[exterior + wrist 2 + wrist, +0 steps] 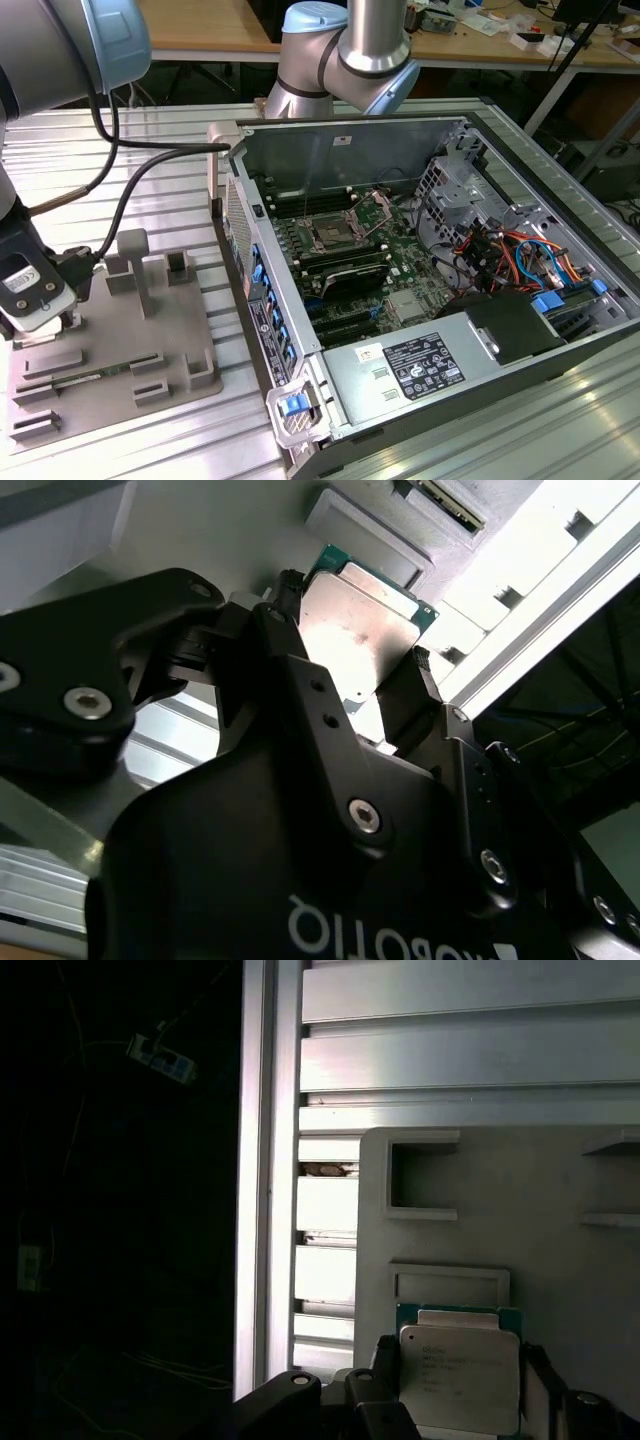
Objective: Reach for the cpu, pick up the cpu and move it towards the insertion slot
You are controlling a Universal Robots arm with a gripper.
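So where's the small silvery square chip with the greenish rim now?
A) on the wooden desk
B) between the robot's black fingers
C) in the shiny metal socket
B: in both wrist views the silvery chip sits gripped between the gripper's black fingers, over the grey plastic tray.

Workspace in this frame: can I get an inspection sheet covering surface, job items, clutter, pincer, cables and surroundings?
Surface: ribbed metal table with a grey tray on it.
Job's things: chip held over the tray; socket inside the open computer case, apart from the chip.
Clutter: small loose items on the wooden bench behind.
Pincer: pincer shut on the chip's opposite edges.
Cables: black cable hanging by the arm; coloured wires in the case.
Surroundings: benches behind the table.
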